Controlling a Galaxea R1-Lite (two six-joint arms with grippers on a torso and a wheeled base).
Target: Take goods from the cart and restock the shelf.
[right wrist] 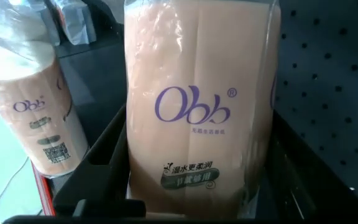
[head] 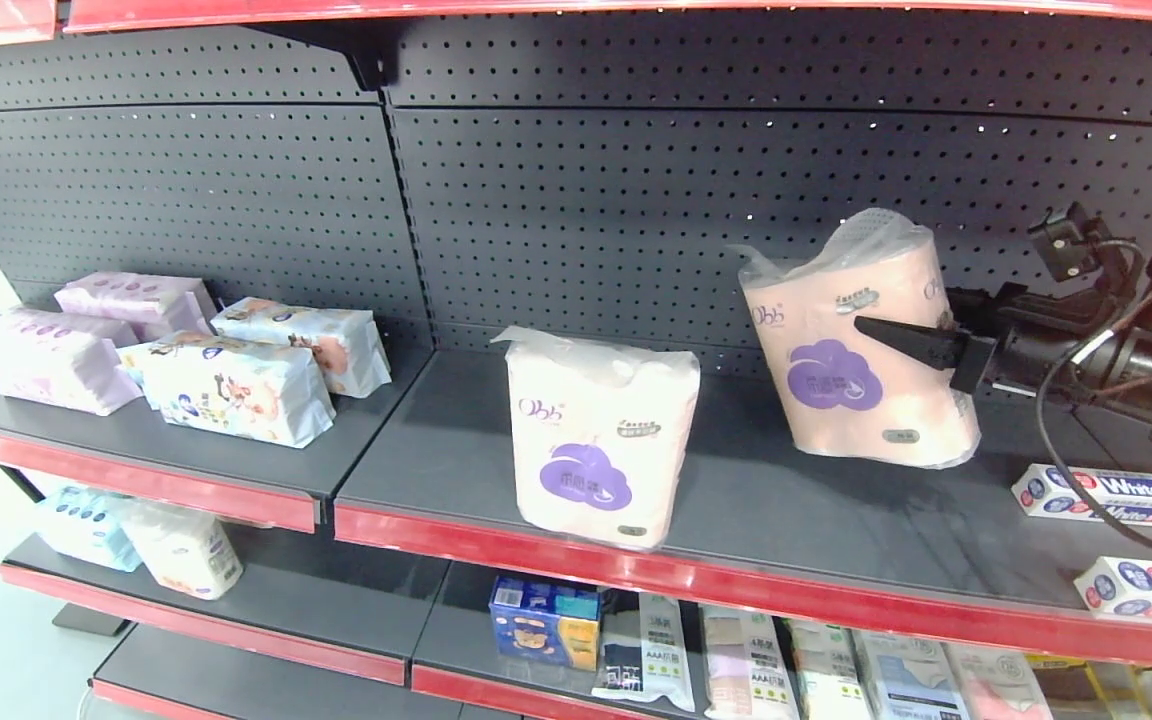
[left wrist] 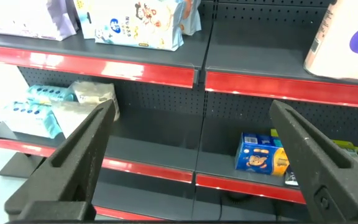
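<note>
A pink toilet paper pack (head: 861,350) with a purple cloud print is held slightly tilted above the dark shelf (head: 786,510), near the pegboard back at the right. My right gripper (head: 871,320) is shut on it from the right, one black finger lying across its front. In the right wrist view the pack (right wrist: 197,106) sits between both fingers. A second, white pack of the same kind (head: 596,440) stands upright near the shelf's red front edge, to the left. My left gripper (left wrist: 191,109) is open and holds nothing, low in front of the lower shelves.
Several soft tissue packs (head: 236,385) lie on the left shelf section. Two toothpaste boxes (head: 1116,495) lie at the right end. The lower shelf holds a blue box (left wrist: 260,152) and flat packets (head: 746,660). Bare shelf lies between the two toilet paper packs.
</note>
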